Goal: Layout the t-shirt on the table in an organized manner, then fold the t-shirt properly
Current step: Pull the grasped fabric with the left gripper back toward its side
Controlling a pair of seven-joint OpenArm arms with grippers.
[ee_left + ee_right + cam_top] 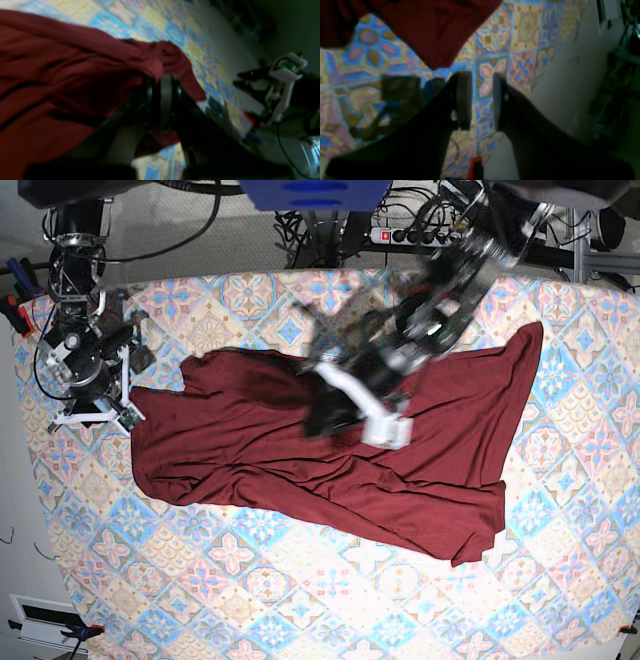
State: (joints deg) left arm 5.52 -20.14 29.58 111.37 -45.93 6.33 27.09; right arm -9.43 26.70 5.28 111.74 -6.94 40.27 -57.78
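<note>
Two arms were at work, and you were in the laying-out step: the shirt (pixel 330 450) lay across the middle of the desk (pixel 300 600), spread wide but crumpled, nowhere near flat and not yet folded.

Your left claw (pixel 160 82) was clamped shut on the far edge of the shirt, already lifted off the desk, the cloth gathered into a knot above the pads in the left wrist view. From the base view that arm reached in from the far side and blurred over the garment. Your right claw (pixel 482 100) hung over bare tile just off a corner of the shirt, jaws parted with nothing between them.

I judged the next move called for you to draw that pinched edge outward to pull the slack from the body, while the right claw took the near corner to hold it taut.

Material mattered here. The shirt was plain dark maroon knit, soft and limp, falling in long diagonal creases, with one edge turned up at the far end. The desk was smooth, covered in pastel diamond floral tiles of blue, pink and cream, so I judged it would offer little friction to the sliding cloth.
</note>
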